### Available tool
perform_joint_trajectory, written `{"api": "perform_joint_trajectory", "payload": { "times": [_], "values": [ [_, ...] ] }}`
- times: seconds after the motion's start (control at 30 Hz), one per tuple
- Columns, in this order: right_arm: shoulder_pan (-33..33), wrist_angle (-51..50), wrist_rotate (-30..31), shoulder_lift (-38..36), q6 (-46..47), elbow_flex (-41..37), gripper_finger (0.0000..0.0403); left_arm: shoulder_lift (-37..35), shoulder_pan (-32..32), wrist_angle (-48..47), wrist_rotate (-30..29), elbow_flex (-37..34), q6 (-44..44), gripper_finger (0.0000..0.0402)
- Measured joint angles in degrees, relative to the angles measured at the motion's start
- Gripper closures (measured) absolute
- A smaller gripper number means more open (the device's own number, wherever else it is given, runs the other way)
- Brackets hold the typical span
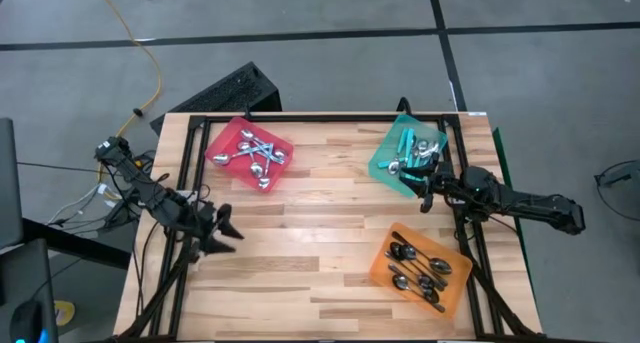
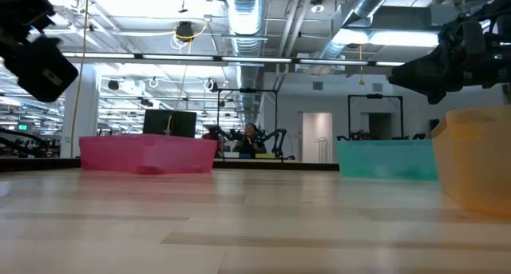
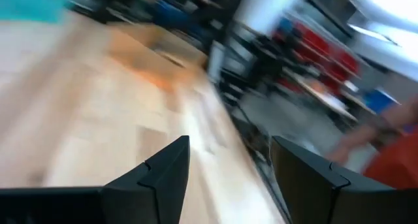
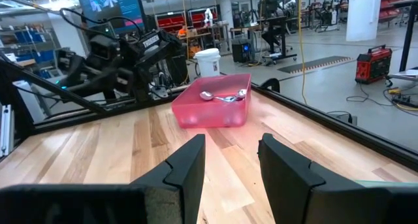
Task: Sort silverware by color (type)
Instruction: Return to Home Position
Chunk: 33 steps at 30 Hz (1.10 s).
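Fingers (image 3: pixel 163 178) parted and empty on the left gripper (image 1: pixel 226 230), over the left edge of the table (image 1: pixel 320 213); likewise parted on the right gripper (image 1: pixel 424 188), beside the teal tray (image 1: pixel 385 167). Silver spoons (image 1: pixel 255 155) in the red tray (image 1: pixel 222 143), teal-handled spoons (image 1: pixel 408 148) in the teal, black spoons (image 1: pixel 418 266) in the orange tray (image 1: pixel 379 268). Pale wood planks; grey floor (image 1: pixel 300 8), yellow cable (image 1: pixel 152 58), a far-off person (image 2: pixel 251 138).

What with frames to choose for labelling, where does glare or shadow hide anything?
High view: even light, only soft shadows on the wooden table; shiny silver spoons glint in the red translucent square tray. Low view: ceiling lights flare, so the left gripper and right gripper read as dark silhouettes. Right wrist view: that tray glows.
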Motion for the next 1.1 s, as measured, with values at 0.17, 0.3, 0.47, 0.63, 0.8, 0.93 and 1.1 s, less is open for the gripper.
{"api": "perform_joint_trajectory", "payload": {
  "times": [0.17,0.3,0.47,0.63,0.8,0.93,1.1],
  "values": [
    [0.0,0.01,0.01,0.0,0.01,0.0,0.0239,0.01,0.0,-1.71,6.93,-0.07,3.86,0.0205],
    [0.0,0.02,0.02,0.0,0.0,0.0,0.0239,-2.18,0.02,-1.66,9.29,-0.07,7.59,0.0205],
    [0.0,0.02,0.02,0.01,0.01,0.0,0.0239,-8.12,0.02,-2.99,16.97,-0.07,12.26,0.0205],
    [0.0,0.03,0.04,0.0,0.02,0.0,0.0239,-11.45,0.34,-3.26,17.54,-0.07,16.47,0.0205],
    [0.0,0.04,0.07,0.02,0.02,0.0,0.0239,-11.32,1.24,-2.74,14.11,-0.07,16.82,0.0205],
    [0.0,0.04,0.07,0.02,0.02,0.0,0.0239,-11.26,1.36,-2.28,10.86,-0.07,17.48,0.0205],
    [0.0,0.04,0.09,0.02,0.02,0.0,0.0239,-11.2,1.38,-2.33,11.84,-0.07,15.07,0.0205]
  ]
}}
